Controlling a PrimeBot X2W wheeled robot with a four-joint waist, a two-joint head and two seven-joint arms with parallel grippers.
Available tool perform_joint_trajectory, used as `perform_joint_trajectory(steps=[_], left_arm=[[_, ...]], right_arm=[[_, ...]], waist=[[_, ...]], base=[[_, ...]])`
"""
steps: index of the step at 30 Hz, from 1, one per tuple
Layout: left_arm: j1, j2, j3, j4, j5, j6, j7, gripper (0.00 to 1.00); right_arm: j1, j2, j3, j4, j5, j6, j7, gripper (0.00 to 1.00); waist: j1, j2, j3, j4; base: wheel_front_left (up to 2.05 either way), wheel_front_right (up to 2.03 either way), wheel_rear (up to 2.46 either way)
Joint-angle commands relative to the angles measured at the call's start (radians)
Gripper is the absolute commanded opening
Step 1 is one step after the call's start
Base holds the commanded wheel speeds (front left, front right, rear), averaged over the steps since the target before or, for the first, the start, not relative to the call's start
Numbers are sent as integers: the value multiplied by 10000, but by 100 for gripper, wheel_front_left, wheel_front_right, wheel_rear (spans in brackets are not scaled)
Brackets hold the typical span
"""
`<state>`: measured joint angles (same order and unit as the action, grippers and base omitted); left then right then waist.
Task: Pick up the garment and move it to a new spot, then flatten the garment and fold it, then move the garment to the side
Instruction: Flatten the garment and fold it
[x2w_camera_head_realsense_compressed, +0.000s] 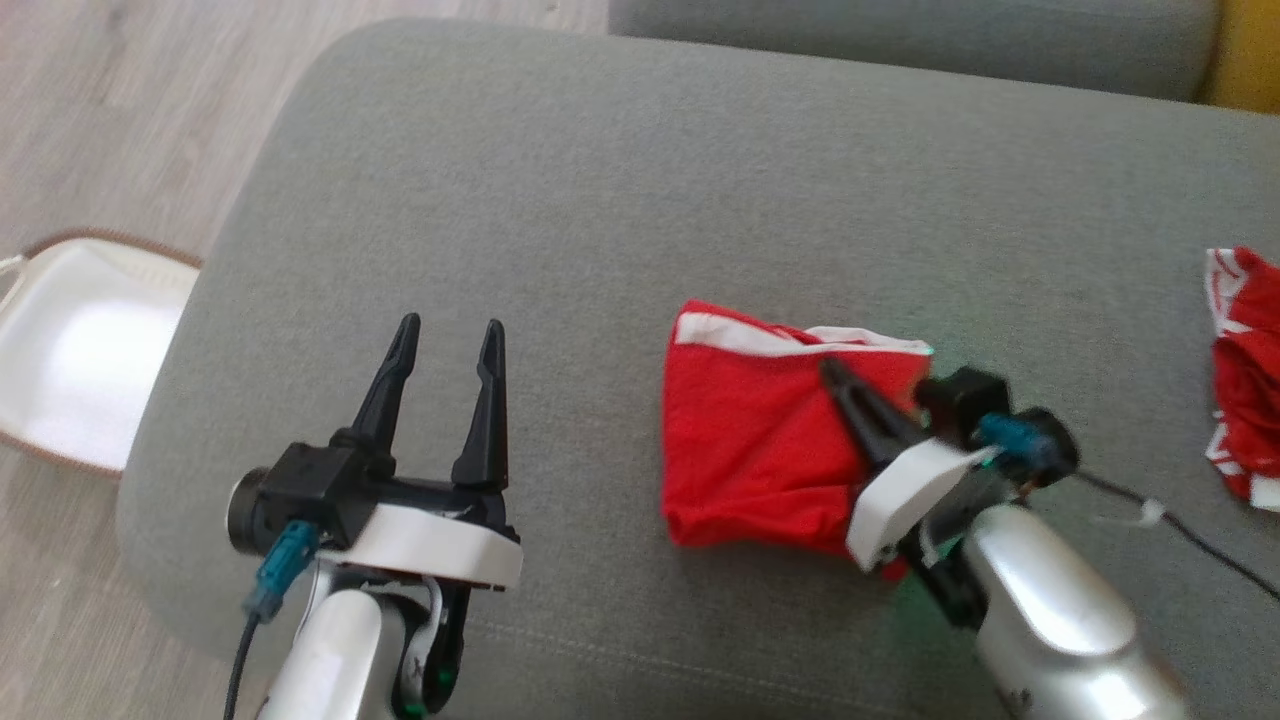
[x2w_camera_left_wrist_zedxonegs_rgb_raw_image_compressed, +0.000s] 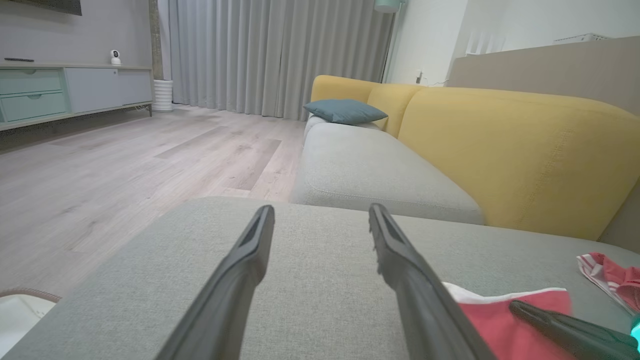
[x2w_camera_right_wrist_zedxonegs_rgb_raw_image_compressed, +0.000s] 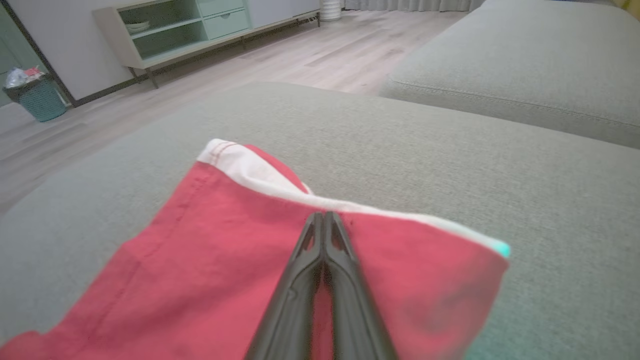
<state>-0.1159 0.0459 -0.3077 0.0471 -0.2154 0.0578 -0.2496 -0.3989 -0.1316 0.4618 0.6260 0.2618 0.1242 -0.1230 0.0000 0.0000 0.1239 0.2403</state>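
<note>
A folded red garment (x2w_camera_head_realsense_compressed: 750, 440) with a white band lies on the grey sofa cushion (x2w_camera_head_realsense_compressed: 600, 200). It also shows low right in the left wrist view (x2w_camera_left_wrist_zedxonegs_rgb_raw_image_compressed: 500, 320) and under the fingers in the right wrist view (x2w_camera_right_wrist_zedxonegs_rgb_raw_image_compressed: 225, 250). My right gripper (x2w_camera_head_realsense_compressed: 828, 368) is shut, and its closed fingers lie on top of the cloth, tips just short of the white band (x2w_camera_right_wrist_zedxonegs_rgb_raw_image_compressed: 322, 215). No fold of cloth shows between them. My left gripper (x2w_camera_head_realsense_compressed: 450, 330) hovers open over bare cushion left of the garment, with nothing between its fingers (x2w_camera_left_wrist_zedxonegs_rgb_raw_image_compressed: 320, 210).
A second red-and-white garment (x2w_camera_head_realsense_compressed: 1245, 370) lies at the cushion's right edge. A white basket (x2w_camera_head_realsense_compressed: 80, 350) stands on the wood floor to the left. Another grey seat and a yellow backrest (x2w_camera_left_wrist_zedxonegs_rgb_raw_image_compressed: 500, 150) lie beyond. A black cable (x2w_camera_head_realsense_compressed: 1180, 530) trails from the right wrist.
</note>
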Motion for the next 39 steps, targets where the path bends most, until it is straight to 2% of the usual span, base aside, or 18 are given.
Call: perform_joint_trajectory(steps=[1,6,10,15,20,24,32,35,39], left_arm=[[-532,43,300,-394,-75,29,-122,100],[-605,43,264,-429,-113,80,-122,100],[-603,43,279,-420,-103,125,-122,100],[-612,43,324,-415,-78,139,-122,100],[-682,43,268,-441,-96,124,-122,100],[-738,43,186,-424,-31,86,-122,100],[-860,43,168,-443,-37,85,-122,100],[-864,43,216,-422,-18,101,-122,100],[-799,43,362,-343,59,83,-122,100]], right_arm=[[-348,19,32,-135,111,65,-34,0],[-984,-62,-396,1149,134,65,-80,0],[-1322,91,-449,1727,131,65,-458,0],[-1506,444,-11,1524,-91,65,-1132,0],[-1390,691,449,1069,-160,65,-1344,0],[-1384,744,641,1466,-334,65,-1370,0],[-1783,778,739,3110,-504,65,-1381,0],[-1892,786,626,3087,-374,65,-1383,0],[-1815,795,293,2436,-204,65,-1385,0]], waist=[[0,0,160,182],[0,0,325,359],[0,0,353,314],[0,0,389,119],[0,0,528,58],[0,0,667,115],[0,0,929,245],[0,0,912,184],[0,0,677,-72]], base=[[0,0,0],[0,0,0],[0,0,0],[0,0,0],[0,0,0],[0,0,0],[0,0,0],[0,0,0],[0,0,0]])
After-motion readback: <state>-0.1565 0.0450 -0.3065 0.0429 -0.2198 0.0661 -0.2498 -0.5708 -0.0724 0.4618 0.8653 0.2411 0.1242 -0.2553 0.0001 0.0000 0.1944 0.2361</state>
